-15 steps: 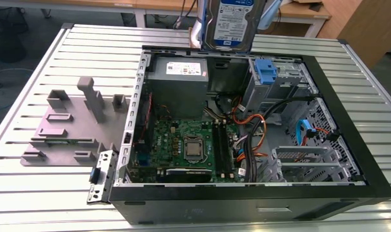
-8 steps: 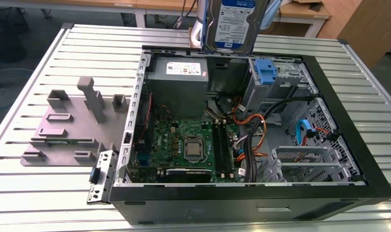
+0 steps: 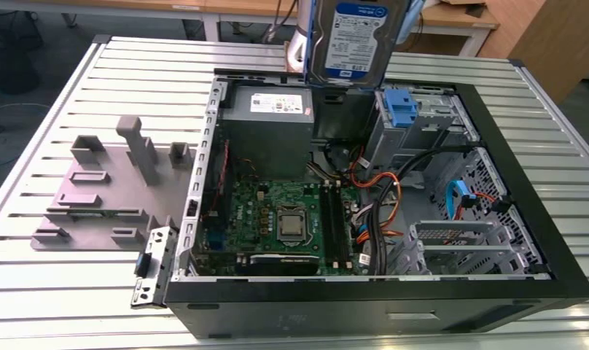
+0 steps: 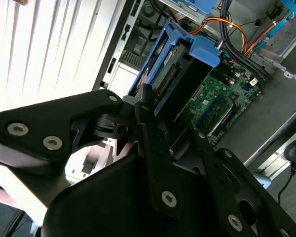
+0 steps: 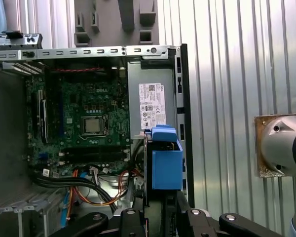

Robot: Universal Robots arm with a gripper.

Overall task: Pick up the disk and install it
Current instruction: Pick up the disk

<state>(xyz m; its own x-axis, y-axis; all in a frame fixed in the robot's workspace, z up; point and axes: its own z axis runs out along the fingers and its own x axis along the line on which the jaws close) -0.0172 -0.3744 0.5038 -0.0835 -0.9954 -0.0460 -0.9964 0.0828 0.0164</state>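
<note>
The disk (image 3: 358, 40), a silver drive with a white-and-blue label, hangs upright in the air above the back of the open computer case (image 3: 528, 182) in the exterior view. In both wrist views my gripper (image 4: 165, 116) is shut on it, black fingers on either side of the drive. The disk's blue carrier (image 4: 187, 47) points away from the gripper toward the case interior. In the first wrist view the blue end tab (image 5: 166, 158) juts out past the gripper (image 5: 163, 205), over the grey power supply (image 5: 152, 103) and the case wall.
Inside the case lie the green motherboard (image 3: 275, 219), the power supply (image 3: 270, 120), a light-blue bracket (image 3: 399, 106) in the drive bay, and orange and blue cables (image 3: 460, 197). A grey fixture block (image 3: 110, 189) stands on the slatted metal table (image 3: 41, 277) at the exterior view's left.
</note>
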